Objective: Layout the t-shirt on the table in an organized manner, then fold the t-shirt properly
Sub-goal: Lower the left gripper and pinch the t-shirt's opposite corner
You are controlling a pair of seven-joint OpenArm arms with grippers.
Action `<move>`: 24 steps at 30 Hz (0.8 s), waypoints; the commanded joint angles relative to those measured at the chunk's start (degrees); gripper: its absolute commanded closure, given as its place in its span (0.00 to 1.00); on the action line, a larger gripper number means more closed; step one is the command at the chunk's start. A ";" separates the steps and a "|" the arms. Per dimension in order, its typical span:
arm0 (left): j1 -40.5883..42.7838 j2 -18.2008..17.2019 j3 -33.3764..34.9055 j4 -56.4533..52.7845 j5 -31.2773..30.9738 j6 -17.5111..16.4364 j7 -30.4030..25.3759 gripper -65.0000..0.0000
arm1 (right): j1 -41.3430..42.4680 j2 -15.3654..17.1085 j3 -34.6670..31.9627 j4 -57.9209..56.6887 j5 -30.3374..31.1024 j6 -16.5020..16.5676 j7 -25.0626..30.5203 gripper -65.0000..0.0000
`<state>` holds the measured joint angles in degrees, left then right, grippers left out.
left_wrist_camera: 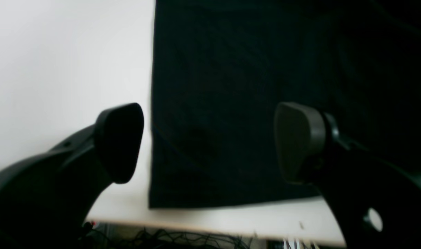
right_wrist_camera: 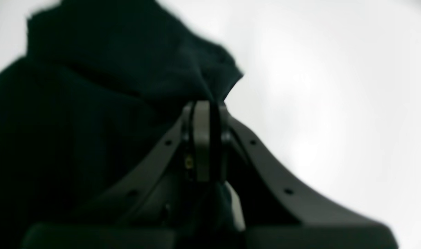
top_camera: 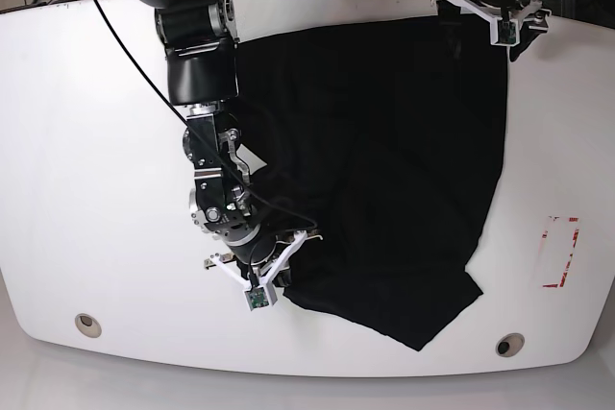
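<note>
The black t-shirt [top_camera: 384, 170] lies spread over the middle and right of the white table [top_camera: 86, 170], with a sleeve pointing toward the near edge. My right gripper [top_camera: 272, 254] is at the shirt's near-left edge. In the right wrist view, the right gripper [right_wrist_camera: 205, 103] is shut on a bunched fold of the t-shirt [right_wrist_camera: 92, 103]. My left gripper [top_camera: 492, 14] hovers over the shirt's far right corner. In the left wrist view, the left gripper [left_wrist_camera: 208, 141] stands wide open above the t-shirt [left_wrist_camera: 265, 86], one finger over bare table [left_wrist_camera: 58, 52], nothing between its fingers.
Two round metal grommets [top_camera: 87, 324] [top_camera: 509, 344] sit near the front edge. A red-and-white rectangle mark [top_camera: 560, 252] is on the right. Cables [left_wrist_camera: 196, 238] hang beyond the table edge close to the shirt's corner. Bare tabletop stretches to the left.
</note>
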<state>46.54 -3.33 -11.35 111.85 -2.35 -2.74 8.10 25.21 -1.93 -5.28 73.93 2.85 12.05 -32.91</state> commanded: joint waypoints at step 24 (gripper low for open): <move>-0.87 -0.49 -7.77 0.89 -13.87 0.15 8.03 0.13 | 0.50 3.12 0.22 4.88 0.27 0.12 -0.19 1.00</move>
<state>45.34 -3.46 -18.31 111.85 -15.77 -2.44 17.15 24.47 0.97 -5.15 77.49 2.85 12.08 -34.76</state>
